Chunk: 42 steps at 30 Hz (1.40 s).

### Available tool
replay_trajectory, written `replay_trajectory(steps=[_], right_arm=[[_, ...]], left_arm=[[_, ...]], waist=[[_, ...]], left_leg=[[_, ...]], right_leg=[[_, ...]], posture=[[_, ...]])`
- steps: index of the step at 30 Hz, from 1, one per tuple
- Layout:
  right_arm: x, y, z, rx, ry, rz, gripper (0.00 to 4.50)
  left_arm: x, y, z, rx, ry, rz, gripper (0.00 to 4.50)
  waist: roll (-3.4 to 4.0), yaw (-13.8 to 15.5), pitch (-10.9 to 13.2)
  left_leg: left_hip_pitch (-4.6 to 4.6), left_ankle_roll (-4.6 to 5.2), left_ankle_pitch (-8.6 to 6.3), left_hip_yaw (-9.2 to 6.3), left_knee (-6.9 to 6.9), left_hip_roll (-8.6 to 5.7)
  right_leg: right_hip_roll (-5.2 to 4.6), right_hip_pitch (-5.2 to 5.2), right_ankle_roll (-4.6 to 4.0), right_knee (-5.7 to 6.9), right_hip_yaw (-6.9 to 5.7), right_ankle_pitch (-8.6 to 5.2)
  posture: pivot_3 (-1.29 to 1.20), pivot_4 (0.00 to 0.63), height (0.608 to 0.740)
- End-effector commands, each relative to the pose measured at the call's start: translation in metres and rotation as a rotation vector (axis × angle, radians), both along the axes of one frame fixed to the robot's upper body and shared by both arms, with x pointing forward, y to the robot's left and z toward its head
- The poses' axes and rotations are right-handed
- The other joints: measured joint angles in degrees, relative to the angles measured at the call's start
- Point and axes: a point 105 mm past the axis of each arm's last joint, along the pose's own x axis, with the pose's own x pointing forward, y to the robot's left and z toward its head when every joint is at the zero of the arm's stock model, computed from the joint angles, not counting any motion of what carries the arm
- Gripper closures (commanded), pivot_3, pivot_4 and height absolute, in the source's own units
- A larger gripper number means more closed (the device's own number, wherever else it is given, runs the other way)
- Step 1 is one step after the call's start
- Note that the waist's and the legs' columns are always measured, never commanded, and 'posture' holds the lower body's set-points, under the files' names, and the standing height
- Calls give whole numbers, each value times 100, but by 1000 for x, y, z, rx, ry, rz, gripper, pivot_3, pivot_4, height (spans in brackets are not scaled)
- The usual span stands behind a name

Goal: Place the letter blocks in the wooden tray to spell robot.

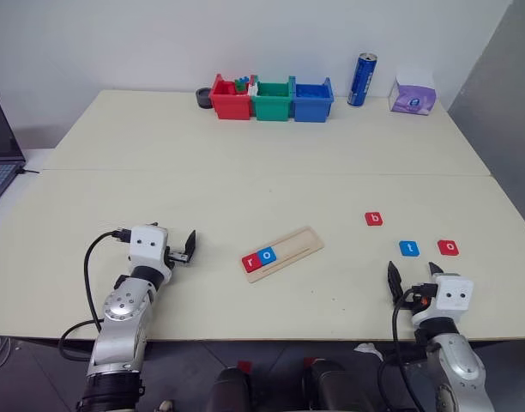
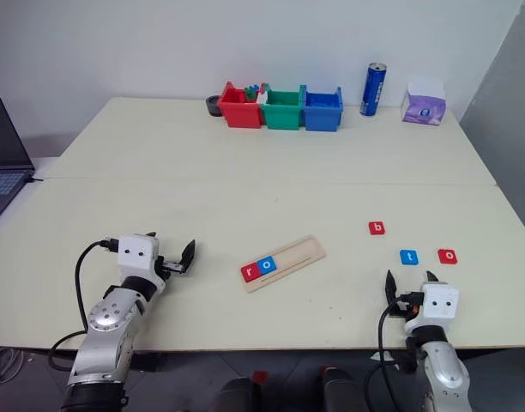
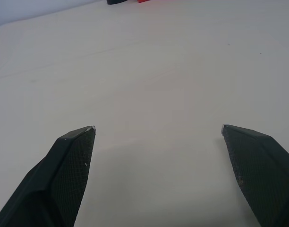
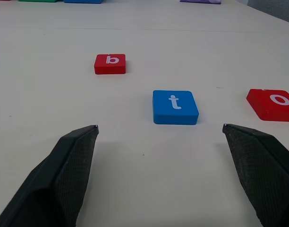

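Both grippers, left (image 1: 184, 247) and right (image 1: 412, 275), are held wide and empty. Red "r" (image 1: 250, 263) and blue "o" (image 1: 267, 256) are seated in the wooden tray (image 1: 295, 246); "b" (image 4: 110, 64), "t" (image 4: 175, 107) and red "o" (image 4: 273, 103) are left on the table (image 1: 245, 180).

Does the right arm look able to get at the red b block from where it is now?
Probably yes. The right gripper is open, and bare table lies between it and the red b block; the blue t block sits just beside that path.
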Motion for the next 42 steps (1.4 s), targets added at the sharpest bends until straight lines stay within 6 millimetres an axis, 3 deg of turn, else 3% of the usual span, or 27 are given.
replay_trajectory(steps=[1,24,32,38,42], right_arm=[[-3,-12,-1,-3,7,-37,17],[-2,-12,0,-6,-1,-32,17],[0,-5,6,-49,-16,36,17],[-3,31,32,-74,-32,361,17],[-16,64,53,-22,24,650,17]], left_arm=[[-1,-4,16,-12,-66,-18,0],[5,5,11,45,-20,58,0],[3,0,17,-21,-40,-51,0],[-1,-37,28,-66,-15,-375,0],[-12,-69,31,-112,72,-622,0]], waist=[[-1,0,-1],[-7,0,-7],[-7,0,-8],[1,-7,-3],[2,-8,-3]], left_leg=[[0,0,0,0,0,0],[0,0,0,0,0,0],[0,0,0,0,0,-1],[0,0,0,0,0,0],[0,0,0,-2,0,0]], right_leg=[[0,0,0,0,0,0],[0,0,0,0,1,0],[0,0,0,0,0,0],[3,0,0,0,-1,-1],[5,1,3,0,-2,-3]], posture=[[0,150,740],[0,150,740],[0,150,740],[0,150,740],[0,150,740]])
